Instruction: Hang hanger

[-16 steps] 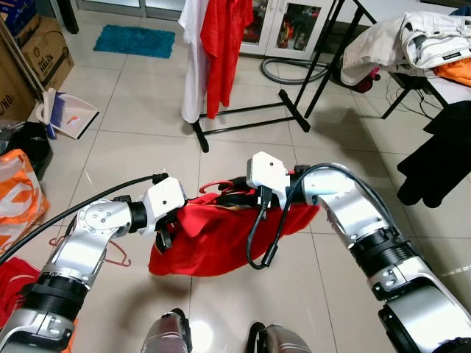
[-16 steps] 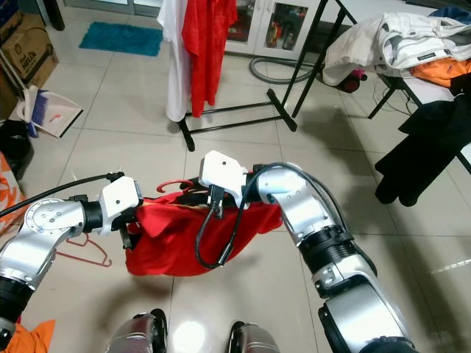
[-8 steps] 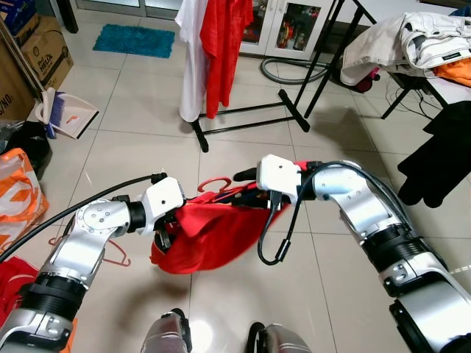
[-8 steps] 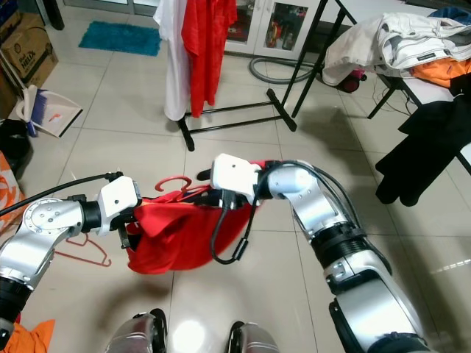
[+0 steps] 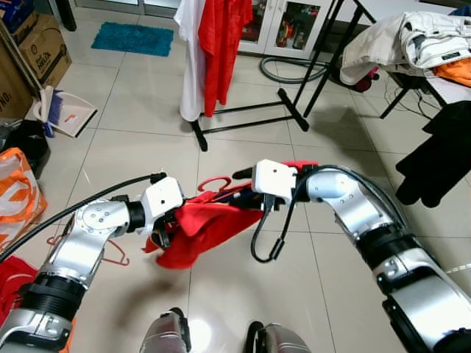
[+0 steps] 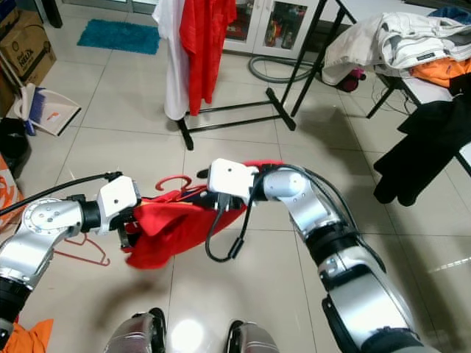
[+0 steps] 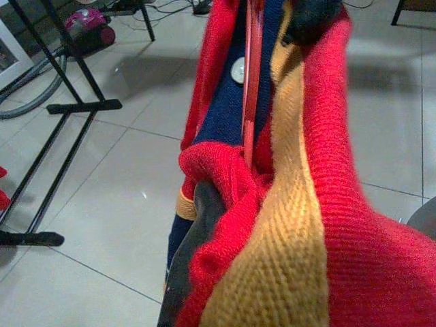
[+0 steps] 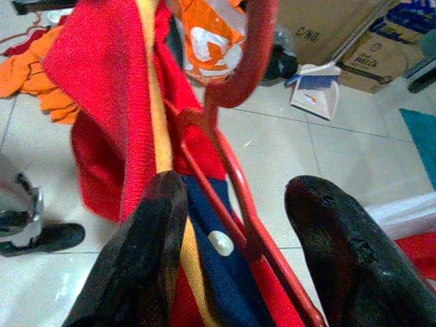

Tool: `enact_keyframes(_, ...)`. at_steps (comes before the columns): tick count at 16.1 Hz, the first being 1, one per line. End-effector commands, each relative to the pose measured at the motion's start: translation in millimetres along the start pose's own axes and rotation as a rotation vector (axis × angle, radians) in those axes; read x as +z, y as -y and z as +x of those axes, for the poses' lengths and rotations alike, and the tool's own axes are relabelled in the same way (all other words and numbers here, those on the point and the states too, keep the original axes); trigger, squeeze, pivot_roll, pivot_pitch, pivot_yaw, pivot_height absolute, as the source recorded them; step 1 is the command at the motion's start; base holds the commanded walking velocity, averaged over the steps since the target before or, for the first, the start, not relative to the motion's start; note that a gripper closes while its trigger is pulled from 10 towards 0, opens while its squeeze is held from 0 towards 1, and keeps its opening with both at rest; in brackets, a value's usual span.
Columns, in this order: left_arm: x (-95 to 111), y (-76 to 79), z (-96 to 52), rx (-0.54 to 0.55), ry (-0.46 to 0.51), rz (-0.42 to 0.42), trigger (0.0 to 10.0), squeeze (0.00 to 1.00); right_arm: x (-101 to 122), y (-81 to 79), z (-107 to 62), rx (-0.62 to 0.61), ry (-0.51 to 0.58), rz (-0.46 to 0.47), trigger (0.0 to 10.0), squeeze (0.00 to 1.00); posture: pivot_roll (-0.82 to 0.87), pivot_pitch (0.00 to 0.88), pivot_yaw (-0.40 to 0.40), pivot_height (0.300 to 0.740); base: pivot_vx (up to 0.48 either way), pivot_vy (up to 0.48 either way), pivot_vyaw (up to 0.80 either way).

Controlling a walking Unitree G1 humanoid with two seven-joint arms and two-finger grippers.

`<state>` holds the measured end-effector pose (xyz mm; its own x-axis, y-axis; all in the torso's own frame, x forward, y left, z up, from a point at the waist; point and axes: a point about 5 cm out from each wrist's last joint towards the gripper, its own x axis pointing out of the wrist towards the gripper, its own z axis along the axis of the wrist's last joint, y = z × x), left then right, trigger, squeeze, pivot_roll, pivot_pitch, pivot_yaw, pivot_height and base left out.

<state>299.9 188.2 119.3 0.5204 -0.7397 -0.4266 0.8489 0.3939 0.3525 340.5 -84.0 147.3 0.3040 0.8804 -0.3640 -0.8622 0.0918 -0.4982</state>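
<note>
A red hanger (image 5: 214, 182) carries a red knit garment (image 5: 197, 229) with navy and yellow stripes, held in the air between my arms. My left gripper (image 5: 165, 232) is shut on the garment's left end; cloth wraps around one of its fingers (image 7: 197, 228). My right gripper (image 5: 238, 185) stands open at the hanger's neck. In the right wrist view the hanger's red bar (image 8: 235, 174) runs through the wide gap between its fingers (image 8: 145, 252). The clothes rack's black base (image 5: 243, 112) stands ahead, with red and white clothes (image 5: 219, 44) hanging on it.
Cardboard boxes (image 5: 37, 44), a dustpan (image 5: 66, 114) and an orange bag (image 5: 18, 195) line the left. A pink hanger (image 5: 118, 254) lies on the tiles. At the right are a table piled with clothes (image 5: 412, 37) and a black garment (image 5: 441, 154).
The garment has bunched up towards my left gripper and no longer hangs wide under my right arm. My right gripper has shifted slightly along the hanger.
</note>
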Motion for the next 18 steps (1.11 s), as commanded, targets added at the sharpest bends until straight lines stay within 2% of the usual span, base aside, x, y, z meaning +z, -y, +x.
enact_keyframes(1,11.9,-1.6,1.4,-0.002,0.048,0.035,10.0,0.0,-0.6,4.4,-3.0,-0.037,0.017,0.019,0.0,0.0,0.02,0.167,-0.137,0.74,0.0,0.0,0.0)
enact_keyframes(18,13.1,-1.8,4.0,-0.012,0.05,0.041,10.0,0.0,-3.3,-1.2,0.4,-0.005,0.07,0.09,0.0,0.0,0.01,0.167,-0.128,0.74,0.0,0.0,0.0)
